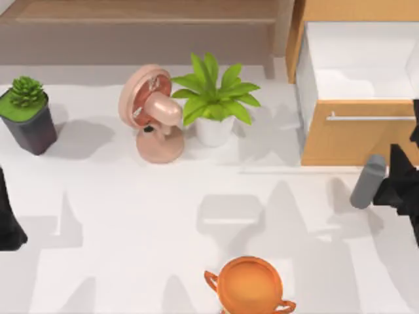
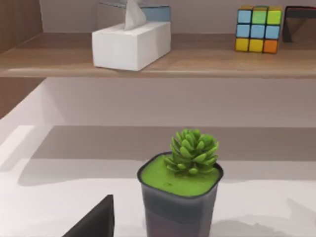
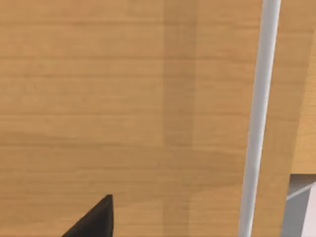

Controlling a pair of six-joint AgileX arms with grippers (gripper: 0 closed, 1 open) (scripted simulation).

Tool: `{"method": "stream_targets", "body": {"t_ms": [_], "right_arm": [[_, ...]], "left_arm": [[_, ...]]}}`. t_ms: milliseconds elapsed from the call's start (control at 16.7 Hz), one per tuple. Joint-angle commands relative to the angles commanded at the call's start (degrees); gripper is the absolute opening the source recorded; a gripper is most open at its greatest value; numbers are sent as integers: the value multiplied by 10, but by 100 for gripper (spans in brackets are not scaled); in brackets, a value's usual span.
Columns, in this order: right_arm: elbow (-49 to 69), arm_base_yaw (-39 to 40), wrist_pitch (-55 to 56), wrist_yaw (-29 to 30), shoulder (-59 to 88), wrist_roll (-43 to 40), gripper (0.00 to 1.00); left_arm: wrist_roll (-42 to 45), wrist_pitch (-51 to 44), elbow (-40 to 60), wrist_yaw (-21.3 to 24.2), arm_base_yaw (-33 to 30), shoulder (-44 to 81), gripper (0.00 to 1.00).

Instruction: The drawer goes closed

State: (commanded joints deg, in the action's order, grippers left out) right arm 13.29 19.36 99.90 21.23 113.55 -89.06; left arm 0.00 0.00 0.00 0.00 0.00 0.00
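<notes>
The drawer [image 1: 357, 98] stood pulled out at the table's far right: smooth orange-brown wooden front, thin silver bar handle [image 1: 370, 118], white inner walls; our right gripper [image 1: 414, 140] hovered before its panel; we could not tell its grip.

A home-like room — potted plants [image 1: 213, 98], desk fan [image 1: 154, 111], tissue box [image 2: 131, 42] on a wooden shelf [image 2: 158, 61].

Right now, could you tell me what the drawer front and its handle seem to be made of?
The drawer front looks like light orange-brown wood with a matte finish, going by the grain lines in the right wrist view. Its handle seems to be smooth silver metal, though painted plastic is possible.
</notes>
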Motion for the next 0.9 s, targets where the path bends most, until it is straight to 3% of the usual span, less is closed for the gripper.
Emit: {"method": "stream_targets", "body": {"t_ms": [480, 900], "right_arm": [[44, -17, -36, -17, 7, -1, 100], [44, -17, -36, -17, 7, -1, 47]], "left_arm": [[0, 0, 0, 0, 0, 0, 100], [0, 0, 0, 0, 0, 0, 100]]}}
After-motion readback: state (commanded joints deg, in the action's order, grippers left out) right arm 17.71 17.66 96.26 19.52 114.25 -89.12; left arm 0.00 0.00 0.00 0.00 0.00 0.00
